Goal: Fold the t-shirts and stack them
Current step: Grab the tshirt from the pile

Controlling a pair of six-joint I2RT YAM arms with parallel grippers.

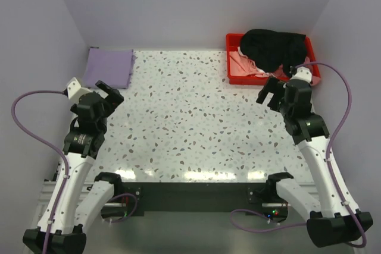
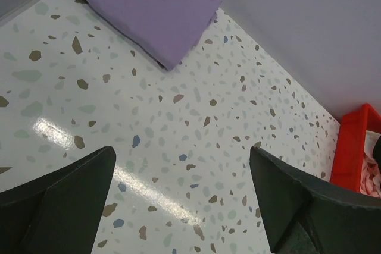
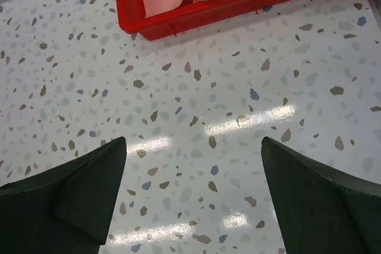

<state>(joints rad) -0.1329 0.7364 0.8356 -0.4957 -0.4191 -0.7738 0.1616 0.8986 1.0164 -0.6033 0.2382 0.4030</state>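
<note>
Left gripper [image 1: 111, 94]: jaws wide apart, empty, at 9 o'clock.
Right gripper [image 1: 269, 91]: jaws wide apart, empty, near red tray [image 1: 234, 79].
Lavender shirt [image 1: 108, 68]: folded flat, 10 o'clock corner.
Black shirt [image 1: 271, 47]: heaped on pink shirt [image 1: 243, 63] in red tray, 2 o'clock corner.

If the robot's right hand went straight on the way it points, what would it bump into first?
Probably the bare speckled table, just short of the red tray. The open right hand seems tilted downward, though depth is hard to judge.
</note>
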